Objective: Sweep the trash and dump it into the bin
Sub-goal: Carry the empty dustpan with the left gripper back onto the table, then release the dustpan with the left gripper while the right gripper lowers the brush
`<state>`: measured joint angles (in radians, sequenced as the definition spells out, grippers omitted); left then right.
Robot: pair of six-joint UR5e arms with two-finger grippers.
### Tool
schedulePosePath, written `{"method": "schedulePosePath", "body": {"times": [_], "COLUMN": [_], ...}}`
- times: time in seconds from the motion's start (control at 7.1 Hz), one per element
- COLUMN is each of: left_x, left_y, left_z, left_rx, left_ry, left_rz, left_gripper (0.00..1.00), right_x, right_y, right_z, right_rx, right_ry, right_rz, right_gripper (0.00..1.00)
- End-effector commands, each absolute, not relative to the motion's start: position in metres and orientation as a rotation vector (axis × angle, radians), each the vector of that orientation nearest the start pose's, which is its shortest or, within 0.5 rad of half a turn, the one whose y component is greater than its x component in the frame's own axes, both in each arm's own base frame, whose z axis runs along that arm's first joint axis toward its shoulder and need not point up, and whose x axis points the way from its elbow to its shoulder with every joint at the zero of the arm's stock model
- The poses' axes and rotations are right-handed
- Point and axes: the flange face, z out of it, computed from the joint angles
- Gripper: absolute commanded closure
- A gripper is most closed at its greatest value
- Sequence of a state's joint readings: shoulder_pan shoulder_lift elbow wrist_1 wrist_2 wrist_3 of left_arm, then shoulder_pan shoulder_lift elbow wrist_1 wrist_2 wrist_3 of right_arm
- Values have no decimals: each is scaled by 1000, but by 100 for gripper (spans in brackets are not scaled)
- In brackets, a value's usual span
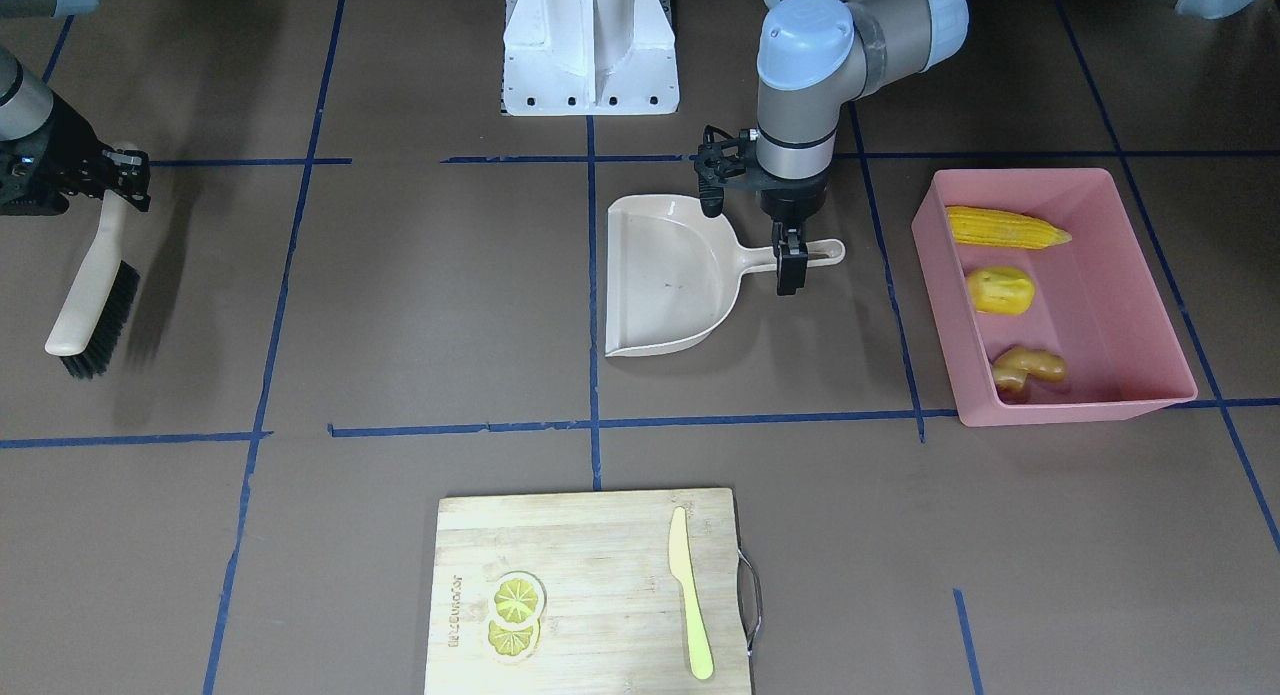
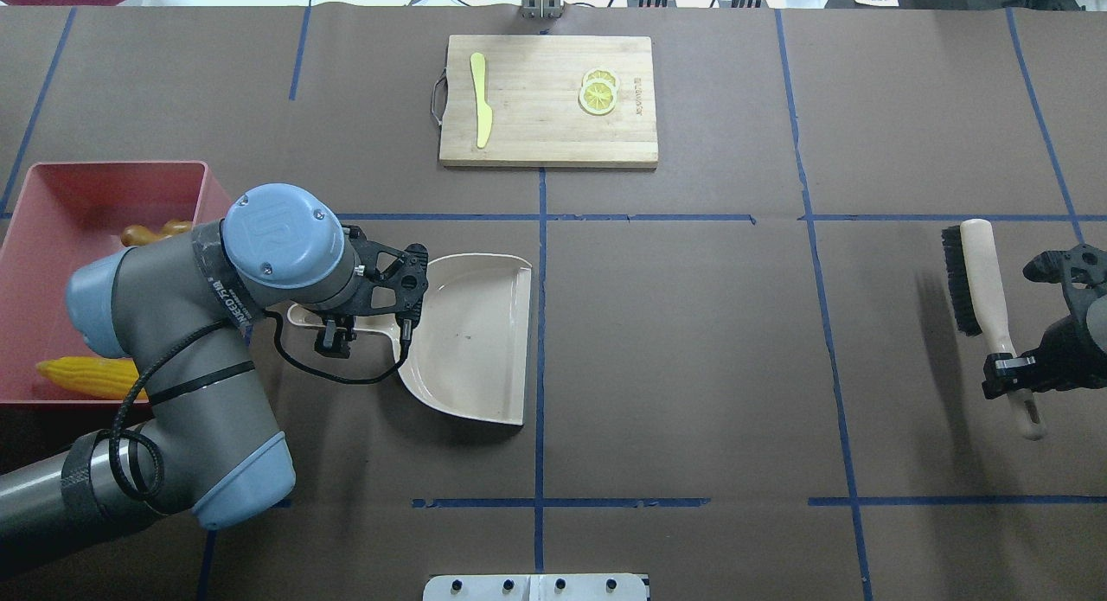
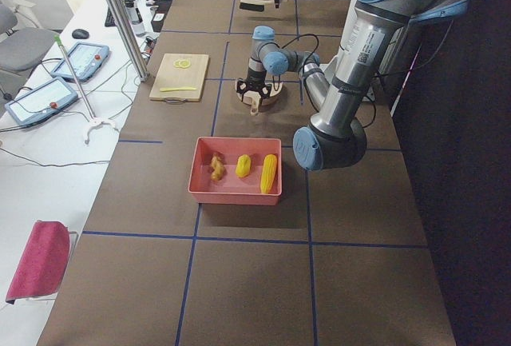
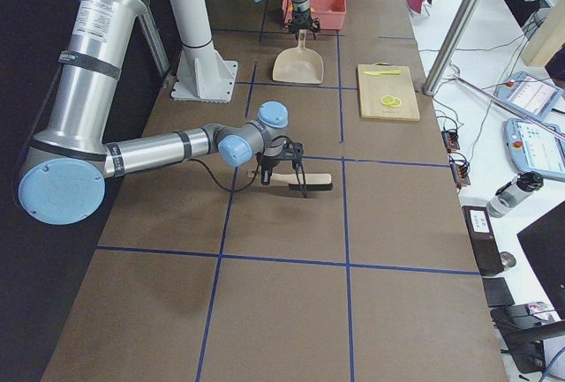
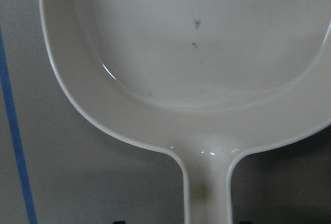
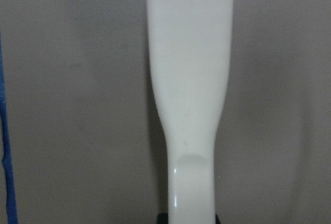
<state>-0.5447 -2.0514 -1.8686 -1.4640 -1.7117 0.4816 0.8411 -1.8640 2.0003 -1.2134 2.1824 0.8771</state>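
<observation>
Trash (image 1: 1001, 290) all in bin (image 1: 1120, 275).
Left claw (image 1: 790, 260) straddles the dustpan (image 1: 665, 275) handle, grip unclear; right claw (image 1: 125, 175) clamps brush (image 1: 95, 305); nothing left to sweep.

Pink bin (image 1: 1110, 295); yellow corn cob (image 1: 1005, 228); beige dustpan (image 1: 665, 280); black-bristled brush (image 1: 95, 300).

The left arm (image 2: 164, 324) and right arm (image 4: 150, 148) are grey tubes with rounded pale-blue joint caps. A black cable (image 2: 342, 381) loops to the black left gripper (image 1: 790, 256); its wrist lettering seems too blurred to read.
</observation>
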Motion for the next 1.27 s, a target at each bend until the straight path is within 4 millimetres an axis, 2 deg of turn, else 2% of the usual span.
{"method": "schedulePosePath", "body": {"times": [0.0,0.14,0.28,0.56,0.84,0.99,1.13], "left_x": [438,415,391,325,300,271,230], "left_y": [-410,-400,-393,-405,-417,-417,-425], "left_z": [262,254,263,295,306,333,364], "left_rx": [715,740,732,692,659,604,549], "left_ry": [341,348,352,314,355,356,378], "left_rz": [1476,1463,1424,1339,1298,1275,1281], "left_gripper": [0,0,0,0,0,0,10], "right_x": [-205,-204,-204,-201,-201,-202,-202], "right_y": [-343,-343,-343,-340,-337,-335,-335], "right_z": [540,539,542,551,567,577,579], "right_rx": [-100,-98,-101,-114,-157,-193,-191], "right_ry": [-760,-762,-759,-746,-741,-744,-745], "right_rz": [-7,-8,-11,-6,-5,-7,-21], "right_gripper": [100,100,99,96,95,94,93]}}
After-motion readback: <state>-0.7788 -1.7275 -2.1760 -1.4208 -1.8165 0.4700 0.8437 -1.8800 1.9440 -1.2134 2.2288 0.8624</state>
